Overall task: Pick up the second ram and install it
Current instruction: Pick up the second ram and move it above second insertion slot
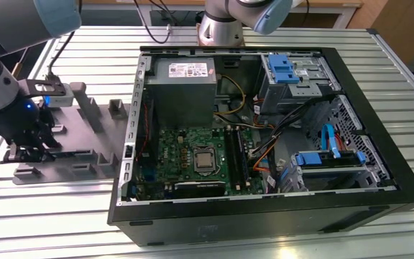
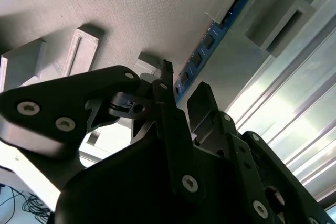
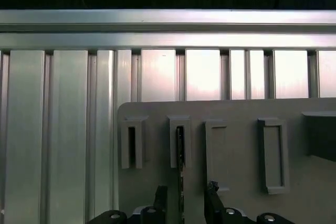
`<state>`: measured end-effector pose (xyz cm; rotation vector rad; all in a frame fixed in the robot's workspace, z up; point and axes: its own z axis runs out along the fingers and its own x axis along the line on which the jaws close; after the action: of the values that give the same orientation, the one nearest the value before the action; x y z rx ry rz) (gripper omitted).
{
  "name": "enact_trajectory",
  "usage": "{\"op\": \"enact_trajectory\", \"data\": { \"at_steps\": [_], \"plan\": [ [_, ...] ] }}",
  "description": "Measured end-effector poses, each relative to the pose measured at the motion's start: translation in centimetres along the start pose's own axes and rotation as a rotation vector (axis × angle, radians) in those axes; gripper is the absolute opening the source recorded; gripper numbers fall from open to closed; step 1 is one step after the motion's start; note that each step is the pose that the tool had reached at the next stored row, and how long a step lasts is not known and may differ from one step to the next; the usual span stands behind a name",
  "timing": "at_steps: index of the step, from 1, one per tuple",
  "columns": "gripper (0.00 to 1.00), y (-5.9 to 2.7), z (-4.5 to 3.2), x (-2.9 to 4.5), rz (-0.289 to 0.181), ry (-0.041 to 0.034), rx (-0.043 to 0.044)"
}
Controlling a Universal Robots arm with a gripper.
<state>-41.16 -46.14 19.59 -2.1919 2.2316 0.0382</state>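
Hovers low over the flat grey plastic fixture plate, near the edge of the slatted aluminium table at the exterior view's left, just beside the open black computer case. Holds the black two-fingered claw wide, one finger on either side of the thin greenish-blue memory stick, with a sliver of gap to each in the first wrist view. Shows that stick standing on edge, one end seated in a narrow grey slotted block on the plate.
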Motion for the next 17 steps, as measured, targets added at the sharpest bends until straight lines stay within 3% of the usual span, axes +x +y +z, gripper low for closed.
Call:
{"op": "enact_trajectory", "data": {
  "at_steps": [1,8,9,17],
  "plan": [
    [0.39,0.00,0.02,0.00,0.000,-0.0001,0.0001],
    [0.38,-0.01,0.20,0.00,0.000,-0.0002,0.0003],
    [0.31,-0.01,0.23,0.00,0.000,-0.0003,0.0004],
    [0.31,-0.23,0.40,0.00,0.000,-0.0011,0.0000]
  ]
}}
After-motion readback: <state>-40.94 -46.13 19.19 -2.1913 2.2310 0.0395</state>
